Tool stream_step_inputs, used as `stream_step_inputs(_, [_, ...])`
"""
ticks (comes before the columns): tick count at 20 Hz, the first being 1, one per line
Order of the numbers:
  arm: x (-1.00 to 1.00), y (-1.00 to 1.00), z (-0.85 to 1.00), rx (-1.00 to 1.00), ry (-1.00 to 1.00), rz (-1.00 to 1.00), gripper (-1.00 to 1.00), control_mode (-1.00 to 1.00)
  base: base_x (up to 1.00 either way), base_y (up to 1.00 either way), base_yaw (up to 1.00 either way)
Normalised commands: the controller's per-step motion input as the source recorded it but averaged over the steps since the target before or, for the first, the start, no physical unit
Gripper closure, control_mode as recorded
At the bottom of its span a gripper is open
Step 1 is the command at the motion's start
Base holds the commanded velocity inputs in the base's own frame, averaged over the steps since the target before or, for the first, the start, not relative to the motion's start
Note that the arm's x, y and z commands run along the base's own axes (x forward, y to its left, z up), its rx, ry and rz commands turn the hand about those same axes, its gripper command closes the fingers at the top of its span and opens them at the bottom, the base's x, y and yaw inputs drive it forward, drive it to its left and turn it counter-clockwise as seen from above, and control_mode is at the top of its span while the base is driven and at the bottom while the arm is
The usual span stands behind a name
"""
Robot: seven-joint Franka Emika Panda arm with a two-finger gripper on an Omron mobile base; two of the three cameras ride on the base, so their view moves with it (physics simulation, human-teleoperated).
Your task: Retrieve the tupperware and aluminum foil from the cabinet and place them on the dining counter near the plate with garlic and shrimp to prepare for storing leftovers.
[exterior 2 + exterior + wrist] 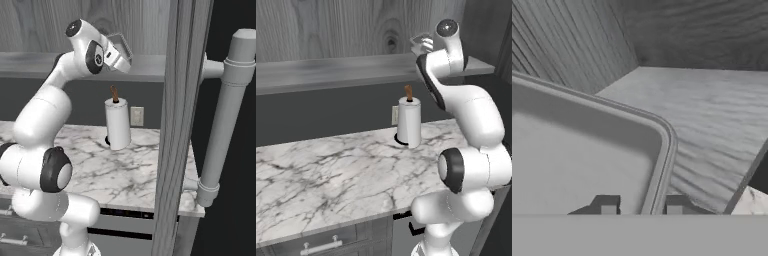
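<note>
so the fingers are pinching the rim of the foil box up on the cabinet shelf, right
Not the foil box. In the hand view the fingers straddle the rim of the clear greyish tupperware, one on each side of its wall. The rim is right, but it is held tilted above the grey cabinet shelf.

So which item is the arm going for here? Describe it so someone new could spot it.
Look up at the grey wood-grain cabinet above the marble worktop. Above its shelf board the gripper holds the tupperware, a shallow greyish container with a raised rim, its wall between the fingers. The paper towel roll below is white and upright.
</note>
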Motion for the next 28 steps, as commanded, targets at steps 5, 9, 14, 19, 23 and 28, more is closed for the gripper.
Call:
stream_step_inputs(5, [-1.0, 0.58, 0.0, -0.13, 0.0, 0.08, 1.0, -1.0, 0.0, 0.0, 0.0])
stream_step_inputs(9, [-1.0, 0.39, 0.0, -0.03, 0.05, 0.17, 1.0, -1.0, 0.0, 0.0, 0.0])
stream_step_inputs(14, [-1.0, 0.13, -0.12, 0.0, 0.04, 0.21, 1.0, -1.0, 0.0, 0.0, 0.0])
stream_step_inputs(19, [-1.0, 0.02, -0.43, -0.03, 0.04, 0.23, 1.0, -1.0, 0.0, 0.0, 0.0])
stream_step_inputs(23, [-0.95, 0.2, -0.36, -0.2, 0.25, 0.06, 1.0, -1.0, 0.0, 0.0, 0.0])
stream_step_inputs(28, [-0.33, 0.0, -0.2, -0.07, 0.18, 0.0, 1.0, -1.0, 0.0, 0.0, 0.0])
